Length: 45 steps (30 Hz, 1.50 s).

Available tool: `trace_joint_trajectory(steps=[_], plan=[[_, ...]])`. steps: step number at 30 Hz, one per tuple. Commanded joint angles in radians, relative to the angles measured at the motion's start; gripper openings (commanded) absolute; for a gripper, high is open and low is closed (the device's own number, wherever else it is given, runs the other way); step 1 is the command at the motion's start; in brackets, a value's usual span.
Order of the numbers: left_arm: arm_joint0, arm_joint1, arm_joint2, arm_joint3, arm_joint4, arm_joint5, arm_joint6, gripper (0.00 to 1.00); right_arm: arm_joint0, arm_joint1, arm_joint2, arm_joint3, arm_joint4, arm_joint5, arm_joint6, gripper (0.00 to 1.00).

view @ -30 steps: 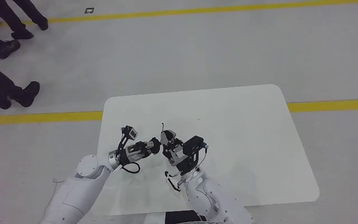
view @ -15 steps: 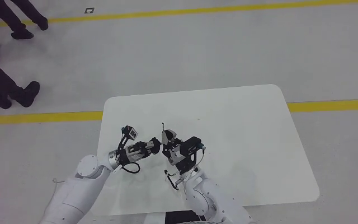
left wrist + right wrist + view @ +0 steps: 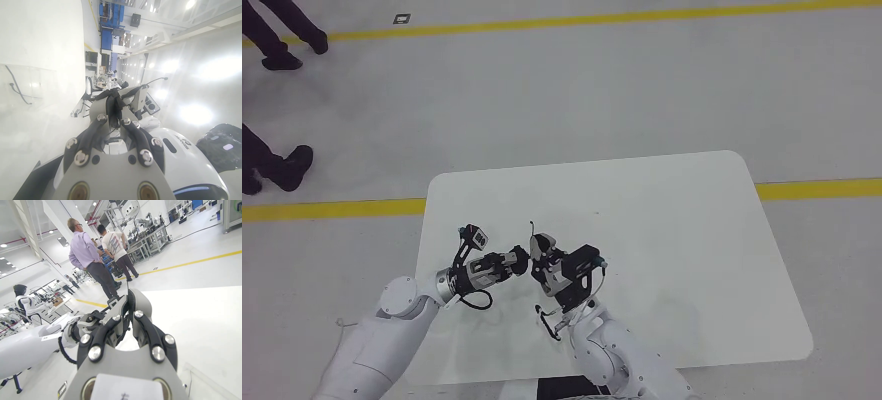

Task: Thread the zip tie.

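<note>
The zip tie [image 3: 532,232] is a thin black strip held in the air over the white table [image 3: 692,250] near its front left. My left gripper [image 3: 519,260] and right gripper [image 3: 535,262] meet tip to tip there. The right gripper [image 3: 128,294] is shut on the tie, whose free end [image 3: 127,285] sticks up past the fingertips. In the left wrist view my left gripper [image 3: 113,94] is shut on a black bunch of the tie, and a thin stretch of the zip tie [image 3: 157,80] runs out beyond the right gripper's finger [image 3: 140,96].
A thin black cord [image 3: 545,322] curls near the table's front edge, below the grippers. The table's rounded edge [image 3: 747,165] lies far to the back right, and a yellow floor line [image 3: 332,209] runs past the table's left side.
The right gripper has edged slightly down. The tie's upright end stays about where it was.
</note>
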Motion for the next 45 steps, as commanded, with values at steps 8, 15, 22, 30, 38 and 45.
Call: trace_joint_trajectory(steps=[8,15,22,30,38,45], plan=[[0.000,0.000,0.000,0.000,0.000,0.000,0.000,0.00,0.008,0.001,-0.006,0.015,0.008,0.015,-0.004,0.00],[0.000,0.000,0.000,0.000,0.000,0.000,0.000,0.00,0.007,0.003,-0.008,0.012,0.005,0.018,-0.007,0.00],[0.000,0.000,0.000,0.000,0.000,0.000,0.000,0.00,0.003,0.007,-0.006,0.008,0.002,0.017,-0.006,0.00],[0.000,0.000,0.000,0.000,0.000,0.000,0.000,0.00,0.002,0.011,-0.007,0.006,0.000,0.015,-0.008,0.00],[0.000,0.000,0.000,0.000,0.000,0.000,0.000,0.00,0.008,0.009,-0.014,0.007,-0.010,0.018,-0.029,0.00],[0.000,0.000,0.000,0.000,0.000,0.000,0.000,0.00,0.019,0.005,-0.019,0.020,-0.008,0.019,-0.024,0.00]])
